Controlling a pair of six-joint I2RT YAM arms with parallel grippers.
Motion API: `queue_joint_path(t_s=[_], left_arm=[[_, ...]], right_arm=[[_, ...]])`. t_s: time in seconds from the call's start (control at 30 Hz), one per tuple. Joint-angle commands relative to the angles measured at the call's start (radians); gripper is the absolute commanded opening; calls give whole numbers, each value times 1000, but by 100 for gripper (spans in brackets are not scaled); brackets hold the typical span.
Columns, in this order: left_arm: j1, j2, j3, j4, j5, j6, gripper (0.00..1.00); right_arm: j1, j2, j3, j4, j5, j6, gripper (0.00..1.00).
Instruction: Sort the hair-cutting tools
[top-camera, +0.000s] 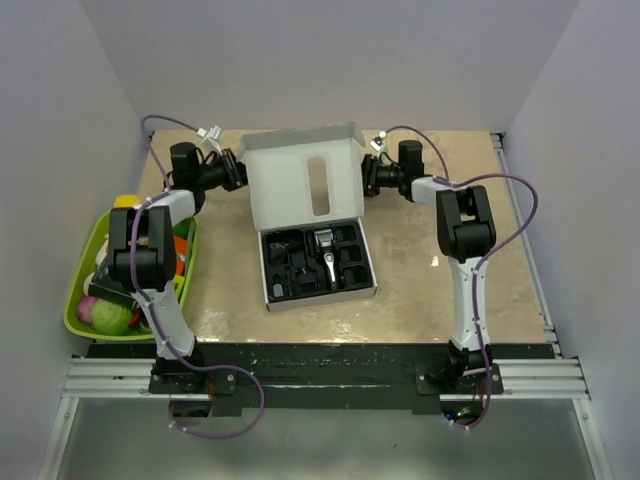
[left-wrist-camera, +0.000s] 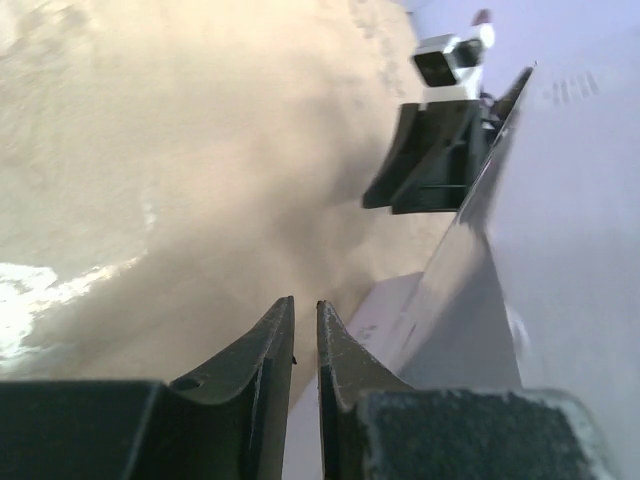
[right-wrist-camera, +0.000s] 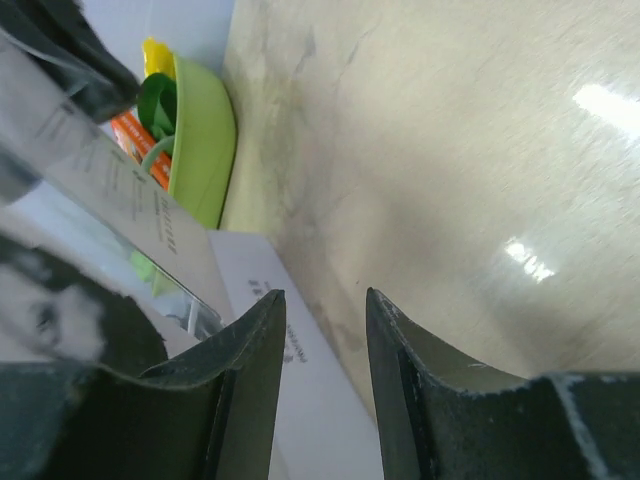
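the clipper (top-camera: 326, 252) lies inside the white box (top-camera: 322, 297) among comb attachments (top-camera: 288, 270). flanking the box's upright lid (top-camera: 285, 185) (unheld): left pincer (left-wrist-camera: 305, 325) barely open, empty; right pincer (right-wrist-camera: 322, 315) half open, empty. a nudge could flip it shut.

Silver-headed clipper (top-camera: 326, 252) in blk insert (top-camera: 345, 288), combs (top-camera: 290, 265) prob. in slots beside

Above the black mounting plate (top-camera: 330, 378), the left arm (top-camera: 140, 250) and right arm (top-camera: 465, 225) show white link shells, black joint housings and thin purple cables (top-camera: 500, 179). Left gripper (left-wrist-camera: 304, 306) and right gripper (right-wrist-camera: 323, 296) have curved matte-black jaws.
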Motion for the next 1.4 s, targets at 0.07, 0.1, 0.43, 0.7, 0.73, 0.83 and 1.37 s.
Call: queue_joint_path(t_s=[0.07, 0.1, 0.43, 0.7, 0.73, 0.83, 1.37], left_arm=[[-1, -199, -59, 139, 151, -55, 20], [-1, -214, -70, 133, 154, -53, 20], [-2, -449, -288, 183, 171, -92, 20], [-2, -628, -501, 147, 147, -43, 20], [-2, -653, -504, 108, 121, -17, 20], [-2, -682, -500, -39, 63, 68, 22], [-2, -725, -336, -604, -360, 207, 24]], right_arm=[[8, -250, -107, 17, 1, -75, 41], [9, -273, -123, 7, 8, -88, 41], [31, -552, -335, -183, 96, -270, 41], [70, -678, -478, -292, 214, -389, 40], [75, -691, -481, -315, 260, -399, 40], [86, -731, -486, -352, 352, -425, 41], [120, -824, -467, -580, 855, -471, 41]])
